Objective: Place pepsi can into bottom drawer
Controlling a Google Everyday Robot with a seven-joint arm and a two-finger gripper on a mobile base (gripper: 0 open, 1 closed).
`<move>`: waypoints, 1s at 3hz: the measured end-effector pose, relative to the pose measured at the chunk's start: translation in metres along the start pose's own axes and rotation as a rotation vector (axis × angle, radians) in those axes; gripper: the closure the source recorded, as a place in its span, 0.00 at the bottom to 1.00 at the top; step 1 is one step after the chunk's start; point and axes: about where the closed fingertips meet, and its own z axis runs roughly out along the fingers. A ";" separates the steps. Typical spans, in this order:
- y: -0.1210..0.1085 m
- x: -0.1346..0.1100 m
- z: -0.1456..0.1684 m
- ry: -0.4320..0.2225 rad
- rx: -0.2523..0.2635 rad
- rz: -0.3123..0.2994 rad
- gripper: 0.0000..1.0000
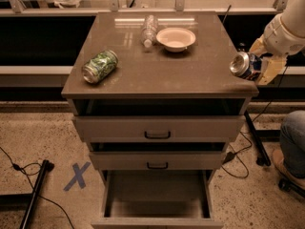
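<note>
Speckled beige floor point(38, 132), blue tape X point(77, 176); brown-topped cabinet point(167, 73) centre; claw point(256, 63) off cabinet's right edge.

Dim warm light from overhead, pale glare streak on the cabinet top point(162, 78) behind the bowl point(176, 38), black shadow under the overhang, bottom drawer point(157, 205) interior dull and murky, gripper point(257, 65) at the top's right edge clasping the pepsi can point(241, 64), silver end glinting
</note>
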 end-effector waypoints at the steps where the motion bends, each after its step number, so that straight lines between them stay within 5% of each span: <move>1: 0.012 0.005 -0.036 0.080 0.111 0.093 1.00; 2: 0.052 -0.036 -0.096 0.131 0.273 0.206 1.00; 3: 0.113 -0.082 -0.025 0.028 0.088 0.191 1.00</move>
